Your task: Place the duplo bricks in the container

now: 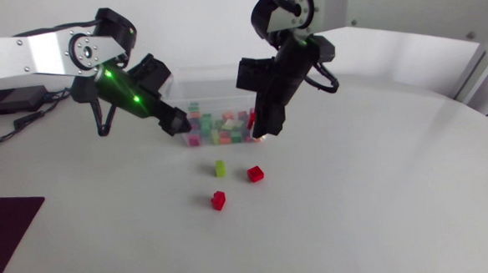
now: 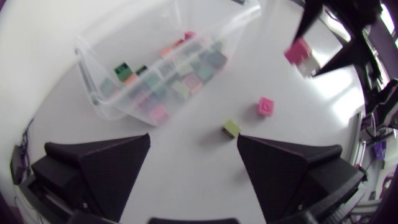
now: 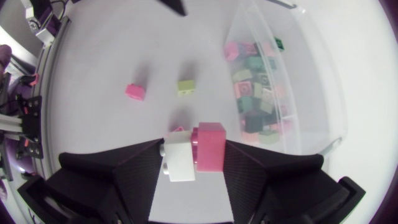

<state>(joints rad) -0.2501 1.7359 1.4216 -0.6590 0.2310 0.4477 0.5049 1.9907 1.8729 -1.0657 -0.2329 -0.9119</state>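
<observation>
A clear plastic container (image 1: 216, 92) holds several coloured duplo bricks at the table's back centre. My right gripper (image 1: 263, 129) hangs by its right end, shut on a pink brick (image 3: 210, 146) joined to a white brick (image 3: 178, 160). My left gripper (image 1: 179, 123) is at the container's left front corner, open with nothing between its fingers (image 2: 118, 165). On the table in front lie a green brick (image 1: 220, 168) and two red bricks (image 1: 255, 173) (image 1: 219, 200). The left wrist view shows the container (image 2: 99, 93), the green brick (image 2: 231, 129), one red brick (image 2: 265, 106) and the held pink brick (image 2: 298, 51).
A dark mat (image 1: 2, 233) lies at the table's front left corner. A black box (image 1: 8, 100) with cables sits at the far left. The white tabletop (image 1: 381, 196) stretches bare to the right and front of the loose bricks.
</observation>
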